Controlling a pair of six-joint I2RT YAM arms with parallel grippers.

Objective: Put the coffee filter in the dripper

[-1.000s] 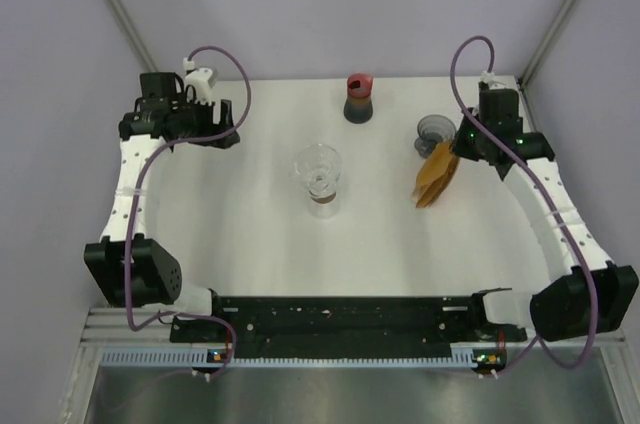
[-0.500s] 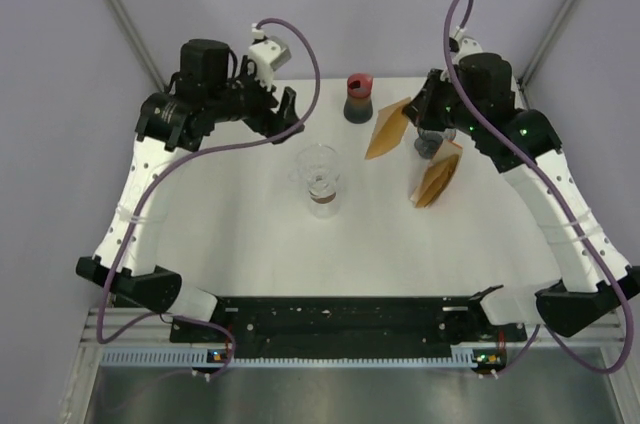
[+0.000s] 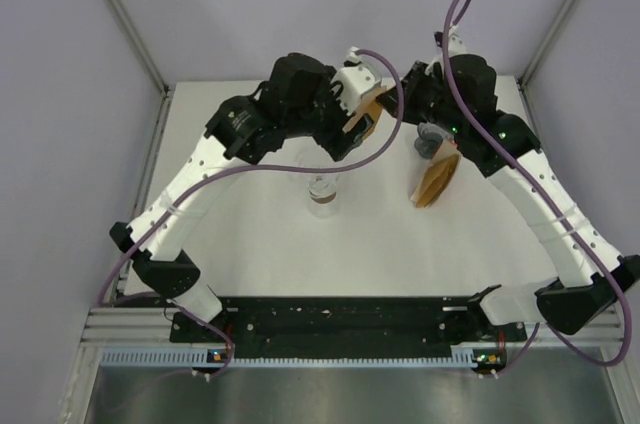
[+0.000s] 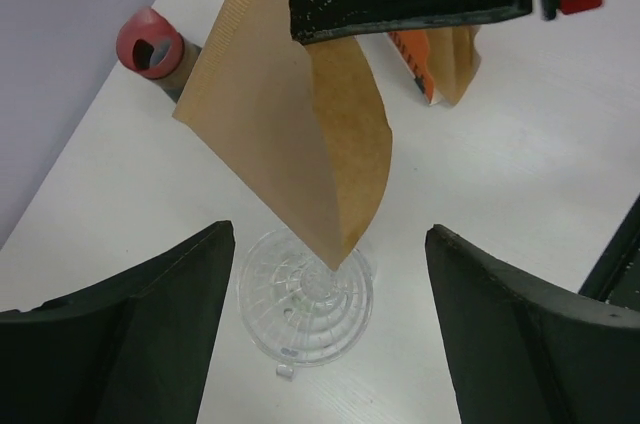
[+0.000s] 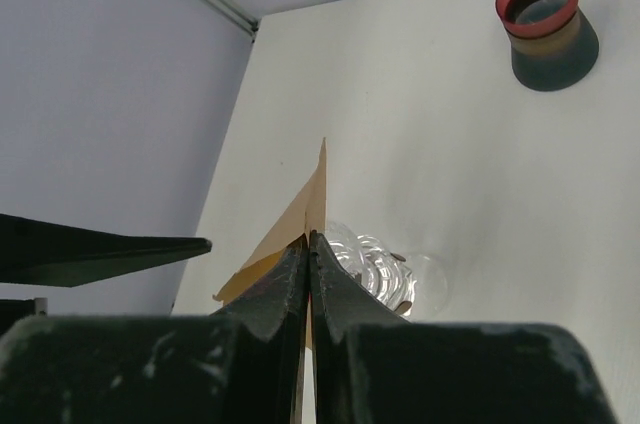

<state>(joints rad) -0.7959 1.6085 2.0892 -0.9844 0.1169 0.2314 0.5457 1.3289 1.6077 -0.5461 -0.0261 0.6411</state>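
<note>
Left wrist view: a brown paper cone coffee filter (image 4: 300, 134) hangs tip-down above the clear glass dripper (image 4: 308, 309) on the white surface (image 4: 520, 174). Released off-centre, it could topple off the rim. The right end effector (image 5: 308, 239) is clamped on its upper edge. The left end effector (image 4: 330, 232) flanks it, wide open and empty.

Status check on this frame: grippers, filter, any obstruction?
Right gripper shut on coffee filter, held aloft, not yet in glass dripper. Left gripper open, jaws flanking filter tip. Nothing seen between filter and dripper.
</note>
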